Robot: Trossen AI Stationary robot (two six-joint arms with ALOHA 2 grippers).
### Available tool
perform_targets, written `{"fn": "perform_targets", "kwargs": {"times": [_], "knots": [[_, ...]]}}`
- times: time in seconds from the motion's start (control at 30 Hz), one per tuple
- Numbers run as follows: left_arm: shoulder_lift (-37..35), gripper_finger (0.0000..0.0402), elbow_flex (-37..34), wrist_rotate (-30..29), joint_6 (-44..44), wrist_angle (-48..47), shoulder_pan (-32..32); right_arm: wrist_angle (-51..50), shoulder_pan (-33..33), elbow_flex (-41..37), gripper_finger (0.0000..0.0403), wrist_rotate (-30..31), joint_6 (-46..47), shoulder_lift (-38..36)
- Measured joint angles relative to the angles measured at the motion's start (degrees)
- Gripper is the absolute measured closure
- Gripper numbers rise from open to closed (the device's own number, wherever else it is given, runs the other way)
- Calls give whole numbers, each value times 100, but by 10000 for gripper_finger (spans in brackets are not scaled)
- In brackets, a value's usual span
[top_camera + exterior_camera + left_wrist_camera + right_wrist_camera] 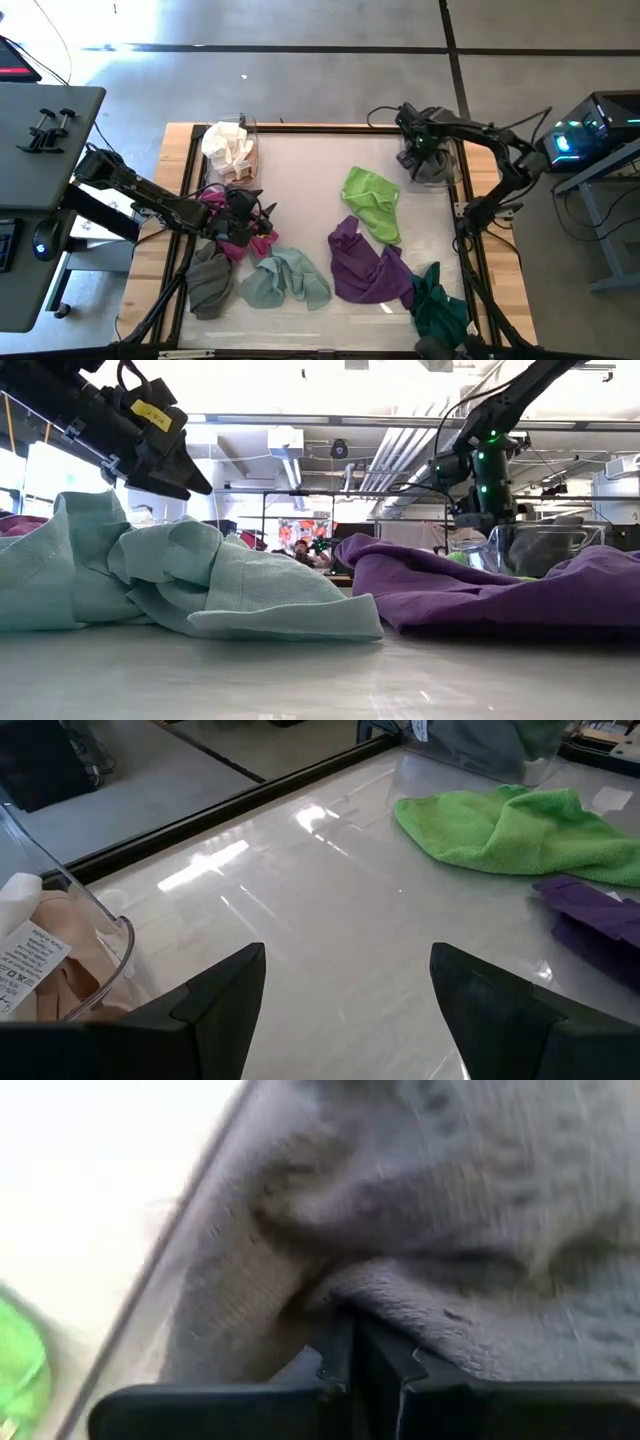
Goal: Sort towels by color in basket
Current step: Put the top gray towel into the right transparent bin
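My right gripper (425, 160) points down into the clear basket (540, 545) at the far right, shut, with its tips against the grey towel (470, 1210) lying inside. My left gripper (345, 960) hangs open above the table's left part, over the magenta towel (240, 240), and holds nothing. A cream towel (228, 148) fills a second clear basket (252, 150) at the far left. The lime green (372, 200), purple (365, 265), dark green (438, 305), mint (285, 278) and grey-brown (208, 278) towels lie crumpled on the table. My right gripper meets a raised fold of the grey towel (400, 1295) with its shut fingertips (352, 1342), coming from above and pointing down. The towel lies bunched in the basket. Whether any cloth is caught between the fingers, I cannot tell.
A black frame (300, 128) borders the white table top. Bare table (330, 870) lies between the left gripper and the lime green towel. In the low view the mint towel (190, 580) and purple towel (480, 590) lie close in front.
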Motion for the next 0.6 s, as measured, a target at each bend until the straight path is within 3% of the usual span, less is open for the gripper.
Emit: {"fn": "perform_targets", "kwargs": {"times": [0.13, 0.27, 0.43, 0.6], "knots": [[0, 129, 0, 2, -2, 1, 0, 342, 0, 0, 376, -254, -314, -137], [0, 129, 0, 21, -2, 0, 0, 290, 33, 0, 331, -355, -301, -566], [0, 129, 0, 21, -2, 2, 0, -252, 148, 0, 278, -353, 274, -1254], [0, 129, 0, 21, 0, 0, 0, -899, 365, 0, 272, -277, 867, -1703]]}}
